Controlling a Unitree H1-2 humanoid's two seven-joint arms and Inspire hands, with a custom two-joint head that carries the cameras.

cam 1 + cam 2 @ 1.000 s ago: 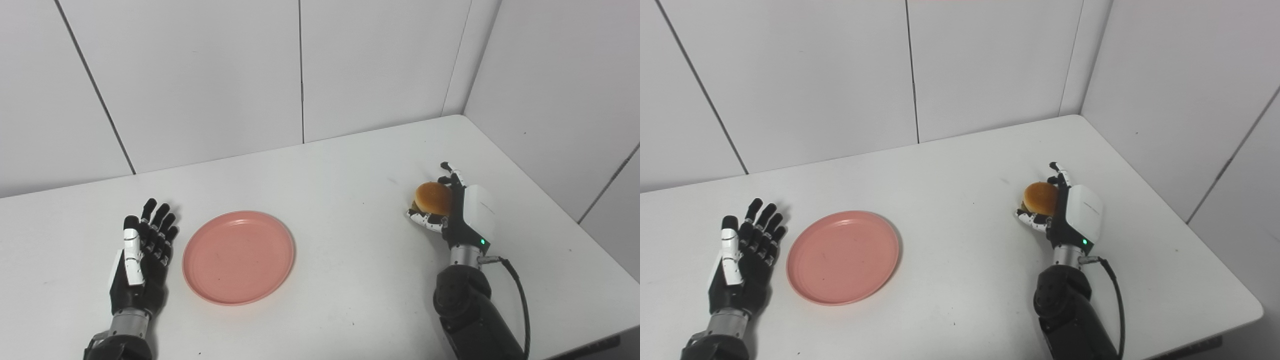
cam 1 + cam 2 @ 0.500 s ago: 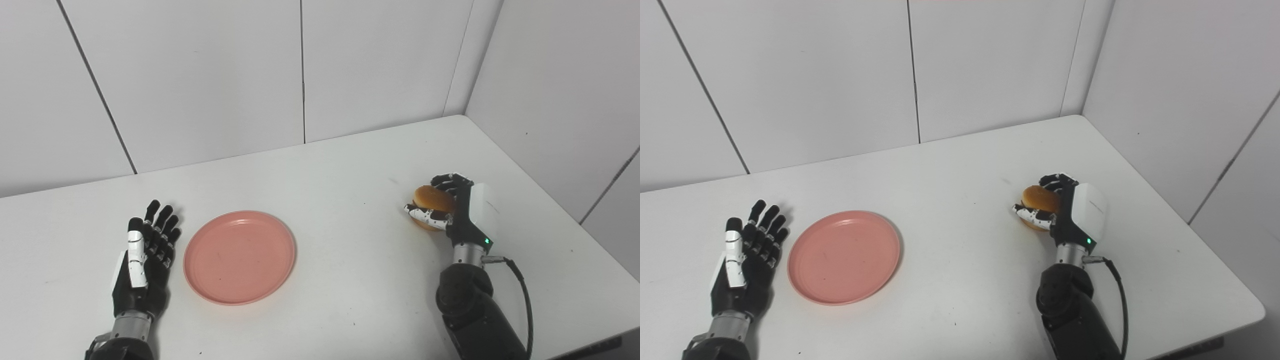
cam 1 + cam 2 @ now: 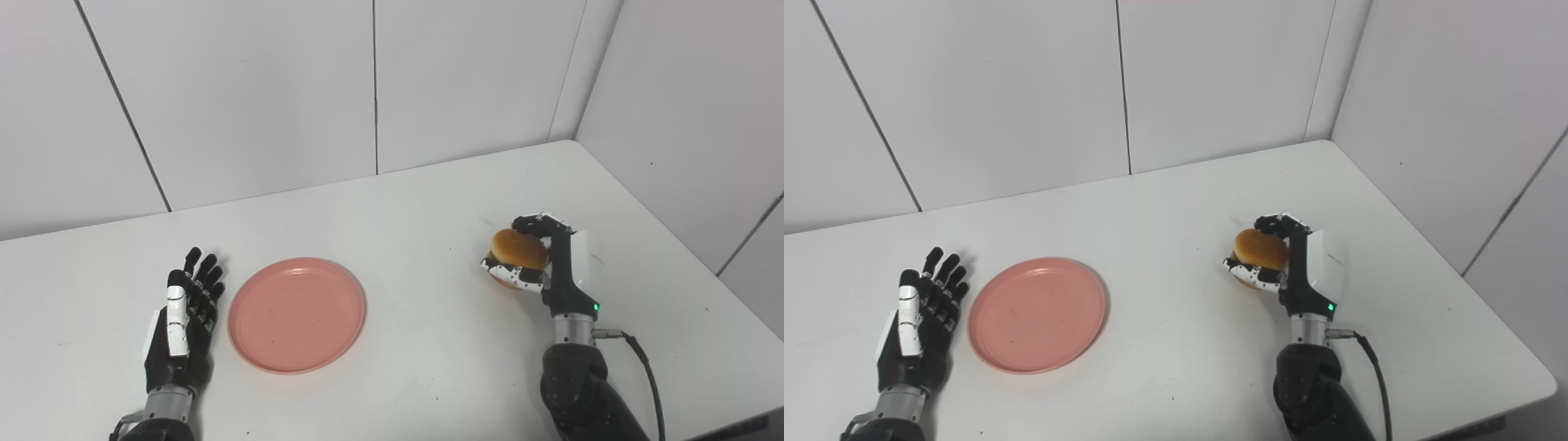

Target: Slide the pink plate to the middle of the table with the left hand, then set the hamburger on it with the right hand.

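Gripping the golden-bunned hamburger (image 3: 518, 249): right hand (image 3: 554, 263).

Hamburger (image 3: 517, 250) underside hidden by right hand (image 3: 551, 263).

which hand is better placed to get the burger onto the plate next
Right. The right hand is already shut on the hamburger. The left hand lies open and empty beside the pink plate, apart from it and far from the burger.

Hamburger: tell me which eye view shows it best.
The right eye view: the hamburger sits nearer the picture's middle, its bun clear above the right hand closed around it. The left eye view shows it much the same, further right.
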